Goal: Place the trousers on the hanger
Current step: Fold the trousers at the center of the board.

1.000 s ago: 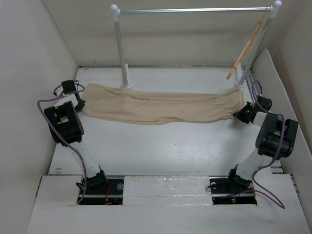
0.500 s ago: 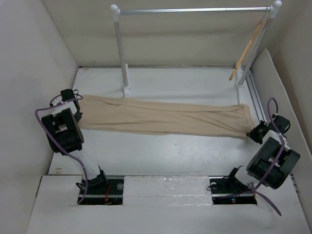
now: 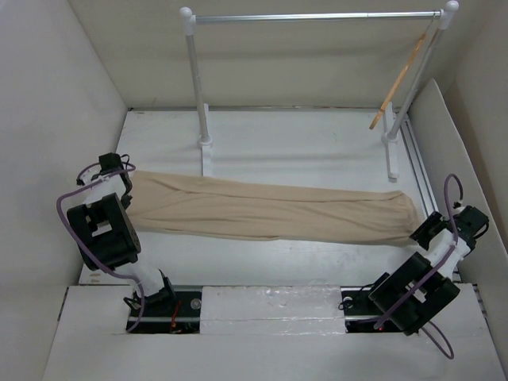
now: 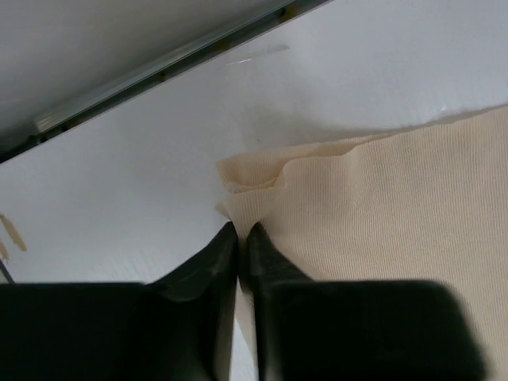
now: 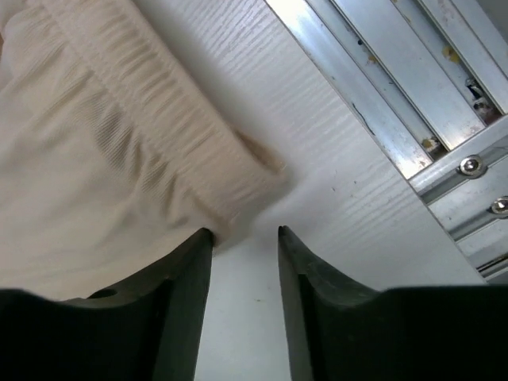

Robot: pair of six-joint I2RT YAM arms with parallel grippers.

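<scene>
The beige trousers [image 3: 270, 210] lie flat, stretched across the table from left to right. My left gripper [image 3: 128, 189] is starting to open on their left end; in the left wrist view the jaws [image 4: 239, 230] pinch a fold of the cloth [image 4: 397, 206]. My right gripper [image 3: 418, 232] is at the right end, open. In the right wrist view its gap [image 5: 244, 232] holds only bare table, and the gathered waistband [image 5: 95, 159] touches the left fingertip [image 5: 202, 238]. The wooden hanger [image 3: 401, 79] hangs slanted at the right end of the rack, far from both grippers.
The white-posted rack with a silver rail [image 3: 317, 16] stands at the back, its feet on the table. Aluminium tracks [image 3: 417, 171] run along the right side and show in the right wrist view [image 5: 413, 79]. White walls close in on the left, right and back.
Both arms have drawn the trousers toward the near edge, away from the rack. The right arm has swung toward the near edge and up, and its jaws have opened off the waistband.
</scene>
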